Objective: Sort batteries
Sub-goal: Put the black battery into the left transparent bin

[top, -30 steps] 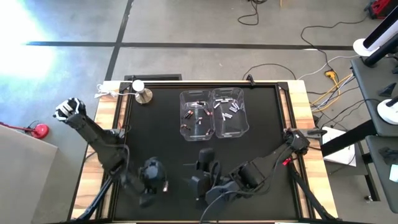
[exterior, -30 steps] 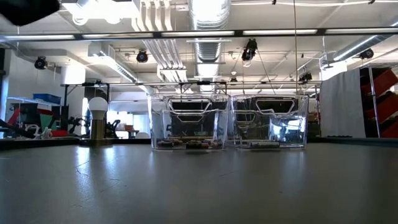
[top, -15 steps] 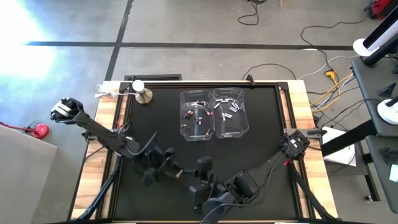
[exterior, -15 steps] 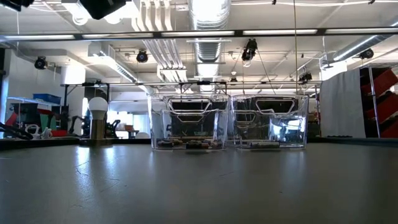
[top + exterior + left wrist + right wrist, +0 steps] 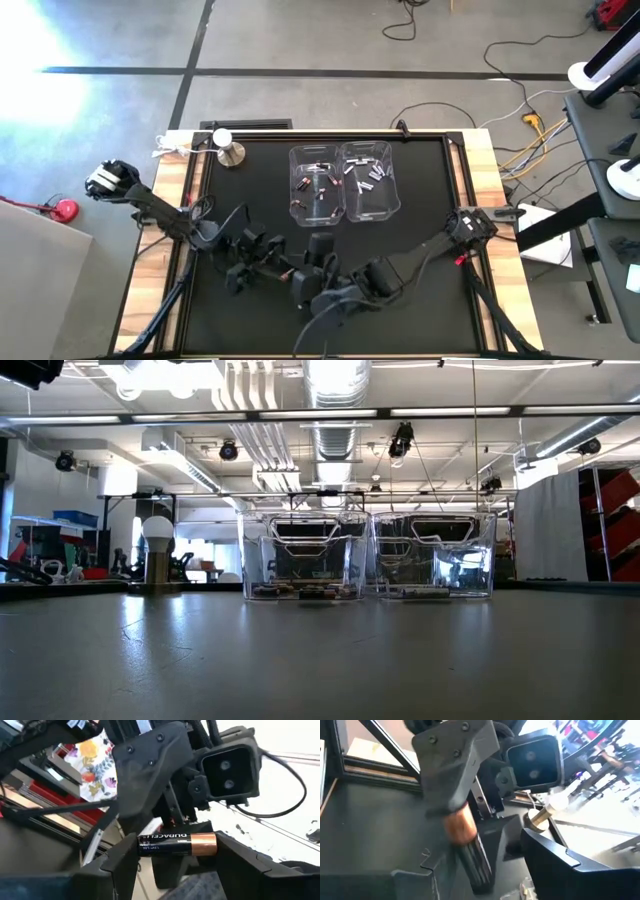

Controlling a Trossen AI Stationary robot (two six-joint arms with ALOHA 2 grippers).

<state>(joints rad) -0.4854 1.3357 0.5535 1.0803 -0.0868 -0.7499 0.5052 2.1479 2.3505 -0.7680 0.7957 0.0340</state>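
Left gripper [image 5: 176,856], jaws clenched endwise on the held battery [image 5: 170,844]: one finger bears on the copper-coloured end, the other on the black end, so the cell bridges the gap like an axle. It is lifted above the near middle of the table [image 5: 250,210], well apart from the bins.

Right gripper [image 5: 485,865], meeting the left one nose to nose. Its fingers [image 5: 552,857] stand apart on either side of the cell. From its wrist view they appear not to have closed on it, though the near finger is partly hidden and contact there cannot be excluded.

Handling, as a judgement: the cell is rigid, dense for its size, and smooth-walled. It will not deform under the pads, but it can roll or pivot if pinched off-centre. The end-to-end hold leaves the barrel free, so the sensible place for a second grip is across the black barrel near its middle, clear of the other finger's tip. A release before that grip is firm would risk a drop and a roll across the table.

Beyond the arms, two clear bins [image 5: 318,152] stand side by side at the far middle of the table. The remaining batteries [image 5: 372,180] lie sorted inside them, darker ones in the left bin and pale ones in the right.
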